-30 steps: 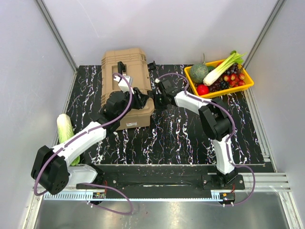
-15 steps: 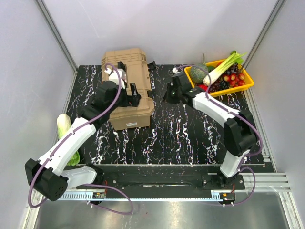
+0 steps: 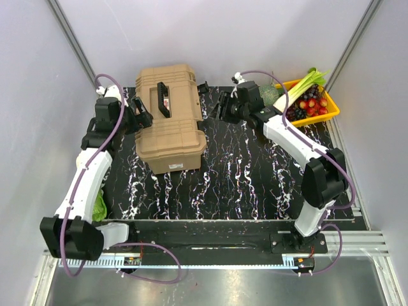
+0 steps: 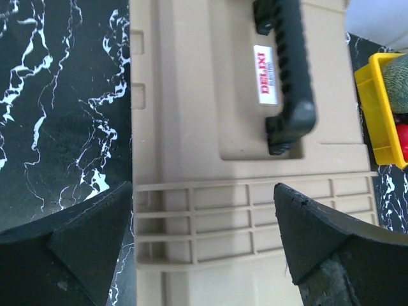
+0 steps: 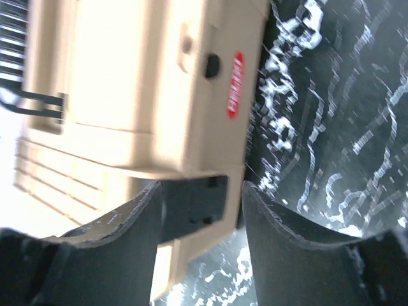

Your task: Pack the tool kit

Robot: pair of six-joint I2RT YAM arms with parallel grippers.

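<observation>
Black marbled table (image 3: 255,182) enclosed by grey walls. Tan toolbox (image 3: 173,137) placed left of centre, lid shut, black handle (image 3: 160,99) on top. Left end effector (image 4: 203,191) spread wide at toolbox left edge, nothing gripped. Right end effector (image 5: 201,188) parted near toolbox right side, nothing gripped.

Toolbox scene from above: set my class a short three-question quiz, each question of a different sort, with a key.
1. True or false: the toolbox has its lid raised.
2. Where does the yellow tray stand? A, at the far right; B, at the near left; C, on top of the toolbox.
3. Fill the gap: the left gripper has its jaws ____ and grips nothing.
Key: 1 false; 2 A; 3 open.
</observation>
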